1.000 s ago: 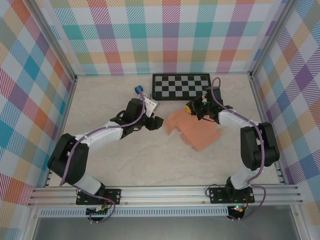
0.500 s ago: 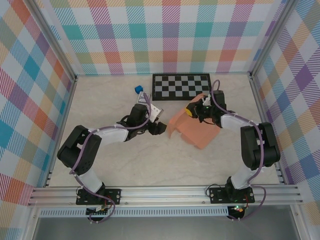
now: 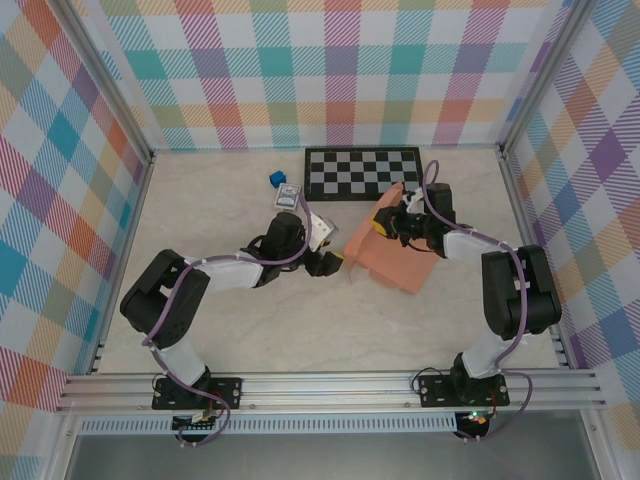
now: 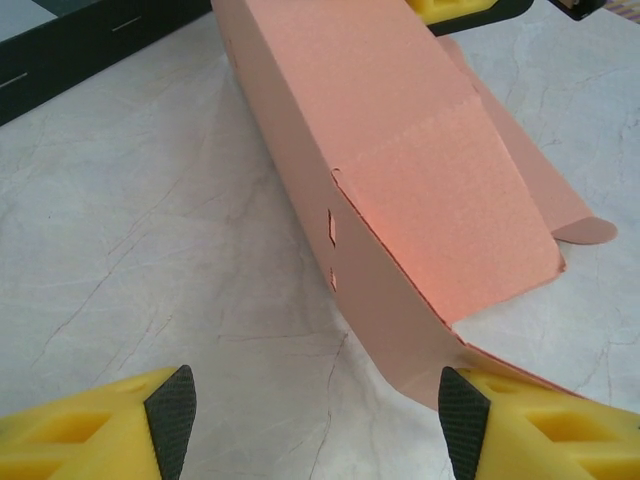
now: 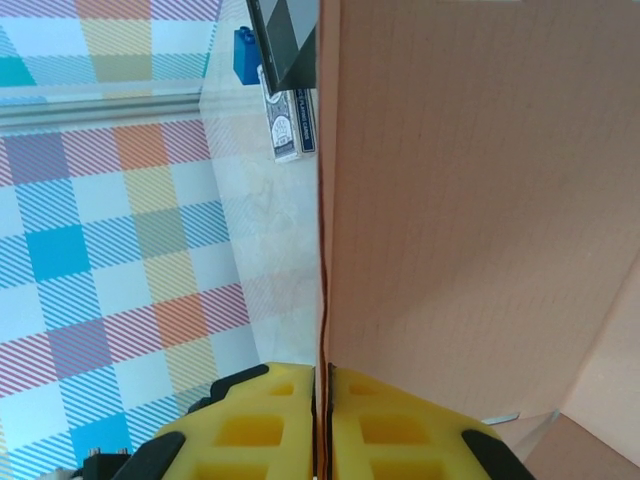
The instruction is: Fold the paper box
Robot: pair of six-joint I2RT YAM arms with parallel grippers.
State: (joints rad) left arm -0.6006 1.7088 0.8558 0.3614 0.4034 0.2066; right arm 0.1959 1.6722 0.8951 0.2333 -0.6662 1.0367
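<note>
Now the right hand (image 5: 322, 385) is pinched tight on one edge of the paper box (image 3: 395, 255), holding that side up off the worktop (image 3: 220, 200). The left hand (image 4: 315, 405) is open wide, low at the box's other side, gripping nothing. The box sits near the checkered board (image 3: 362, 172).

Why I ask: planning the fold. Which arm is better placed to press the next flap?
Probably left: the left gripper, open, sits at the near corner of the box, free to push; the right gripper is shut on the box's edge.
</note>
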